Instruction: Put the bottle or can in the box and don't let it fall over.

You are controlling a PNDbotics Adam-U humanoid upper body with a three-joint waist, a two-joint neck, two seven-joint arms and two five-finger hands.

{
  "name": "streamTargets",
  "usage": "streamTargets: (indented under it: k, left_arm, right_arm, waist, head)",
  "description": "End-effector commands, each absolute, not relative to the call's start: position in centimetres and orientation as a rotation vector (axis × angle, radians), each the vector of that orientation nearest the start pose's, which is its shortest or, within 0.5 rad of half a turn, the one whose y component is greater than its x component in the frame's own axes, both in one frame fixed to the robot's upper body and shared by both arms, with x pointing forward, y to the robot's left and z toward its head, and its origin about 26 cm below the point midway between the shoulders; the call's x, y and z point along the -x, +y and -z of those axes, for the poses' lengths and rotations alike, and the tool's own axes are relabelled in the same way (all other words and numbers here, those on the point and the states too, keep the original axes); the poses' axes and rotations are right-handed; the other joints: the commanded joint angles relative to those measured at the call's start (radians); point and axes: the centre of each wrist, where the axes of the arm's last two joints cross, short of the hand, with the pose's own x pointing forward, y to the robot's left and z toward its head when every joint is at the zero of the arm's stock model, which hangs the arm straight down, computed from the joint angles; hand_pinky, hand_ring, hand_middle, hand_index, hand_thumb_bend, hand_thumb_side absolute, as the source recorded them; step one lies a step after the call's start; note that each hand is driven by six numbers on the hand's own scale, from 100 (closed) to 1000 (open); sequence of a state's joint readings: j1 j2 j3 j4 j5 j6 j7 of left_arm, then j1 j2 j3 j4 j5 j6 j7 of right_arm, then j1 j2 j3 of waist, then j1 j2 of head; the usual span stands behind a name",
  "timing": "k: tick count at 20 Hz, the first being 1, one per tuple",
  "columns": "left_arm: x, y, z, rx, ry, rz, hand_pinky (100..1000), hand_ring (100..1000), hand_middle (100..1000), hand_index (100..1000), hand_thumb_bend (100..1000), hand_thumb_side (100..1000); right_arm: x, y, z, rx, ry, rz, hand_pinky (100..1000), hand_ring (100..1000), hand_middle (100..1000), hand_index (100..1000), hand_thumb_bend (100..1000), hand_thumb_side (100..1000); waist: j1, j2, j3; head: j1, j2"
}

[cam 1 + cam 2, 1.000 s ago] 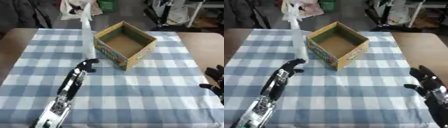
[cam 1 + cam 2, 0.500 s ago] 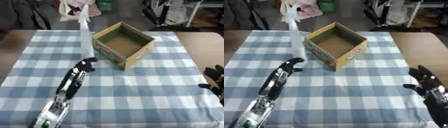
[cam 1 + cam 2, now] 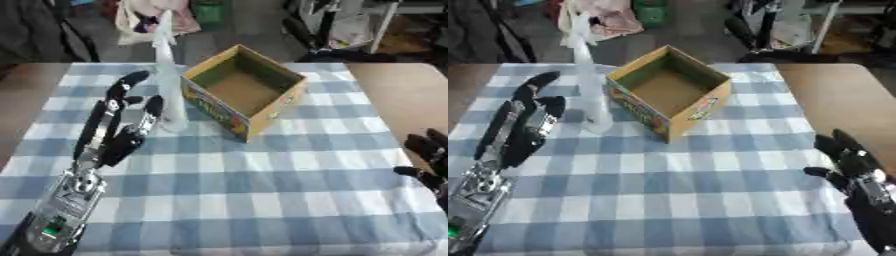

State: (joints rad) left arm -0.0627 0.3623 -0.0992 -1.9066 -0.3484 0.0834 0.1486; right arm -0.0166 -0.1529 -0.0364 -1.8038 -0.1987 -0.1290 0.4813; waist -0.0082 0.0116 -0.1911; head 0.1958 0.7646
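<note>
Reaching further up since a moment ago, left hand now flanks the tall clear bottle with spread fingers, not yet grasping. Bottle stands upright just left of the box.

This looks like a lab or workshop set up for trials. A brown table wears a blue-and-white checked cloth; beyond its far edge stand metal frames and stands and bags heaped on a bare grey floor.
</note>
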Motion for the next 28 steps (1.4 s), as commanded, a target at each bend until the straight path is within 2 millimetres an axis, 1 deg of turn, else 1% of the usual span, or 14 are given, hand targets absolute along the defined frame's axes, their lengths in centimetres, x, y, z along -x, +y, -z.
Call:
streamTargets:
  k: [1, 3, 4, 5, 8, 9, 17, 21, 24, 28]
  left_arm:
    - [-28.4, 28.6, -11.7, -0.738, -1.83, 0.466, 836, 1000, 884, 939, 485, 801]
    - [-28.9, 29.4, -11.6, -0.803, -1.791, 0.431, 831, 1000, 881, 939, 529, 785]
    - [-29.1, 29.8, -11.5, -0.827, -1.774, 0.414, 831, 1000, 881, 939, 529, 785]
    - [-29.4, 30.2, -11.4, -0.849, -1.757, 0.403, 829, 1000, 880, 940, 566, 781]
    - [-30.2, 31.1, -11.0, -0.884, -1.717, 0.384, 826, 1000, 878, 940, 582, 789]
    - [-30.5, 31.3, -10.9, -0.885, -1.711, 0.381, 822, 1000, 875, 939, 570, 802]
    - [-34.0, 32.7, -10.3, -0.849, -1.704, 0.362, 819, 1000, 872, 938, 529, 812]
    - [-36.1, 33.2, -10.0, -0.785, -1.739, 0.372, 814, 1000, 870, 940, 483, 830]
    - [-37.6, 33.6, -10.3, -0.729, -1.781, 0.371, 812, 1000, 867, 940, 474, 822]
    - [-39.2, 34.0, -11.0, -0.704, -1.817, 0.384, 810, 1000, 864, 940, 468, 814]
  right_arm:
    - [-27.7, -28.1, -6.8, -0.34, -1.927, -0.462, 761, 1000, 909, 1000, 100, 764]
    - [-27.7, -28.2, -6.8, -0.338, -1.926, -0.462, 761, 1000, 909, 1000, 100, 764]
    - [-27.7, -28.2, -6.8, -0.339, -1.926, -0.463, 761, 1000, 909, 1000, 100, 764]
    - [-27.7, -28.1, -6.8, -0.34, -1.926, -0.464, 761, 1000, 909, 1000, 100, 764]
    - [-27.7, -28.1, -6.8, -0.342, -1.926, -0.467, 761, 1000, 909, 1000, 100, 764]
    - [-27.7, -28.1, -6.8, -0.342, -1.926, -0.468, 761, 1000, 909, 1000, 100, 764]
    - [-27.7, -28.0, -6.8, -0.353, -1.923, -0.48, 762, 1000, 910, 1000, 100, 765]
    - [-27.7, -27.9, -6.8, -0.358, -1.921, -0.486, 762, 1000, 910, 1000, 100, 767]
    - [-27.7, -27.8, -6.8, -0.364, -1.921, -0.491, 763, 1000, 910, 1000, 100, 768]
    - [-27.8, -27.7, -6.8, -0.369, -1.919, -0.496, 763, 1000, 910, 1000, 100, 771]
  waist:
    - [0.0, -0.011, -0.002]
    - [0.001, -0.012, -0.003]
    - [0.001, -0.012, -0.004]
    - [0.001, -0.012, -0.005]
    - [0.001, -0.011, -0.009]
    - [0.001, -0.011, -0.01]
    - [0.002, -0.009, -0.026]
    - [0.001, -0.007, -0.035]
    - [0.001, -0.005, -0.042]
    - [0.003, -0.003, -0.053]
  head:
    - [-0.003, 0.005]
    - [-0.003, 0.005]
    - [-0.003, 0.005]
    - [-0.003, 0.005]
    - [-0.004, 0.005]
    - [-0.002, 0.005]
    - [0.003, 0.005]
    - [0.006, 0.005]
    - [0.01, 0.005]
    - [0.014, 0.005]
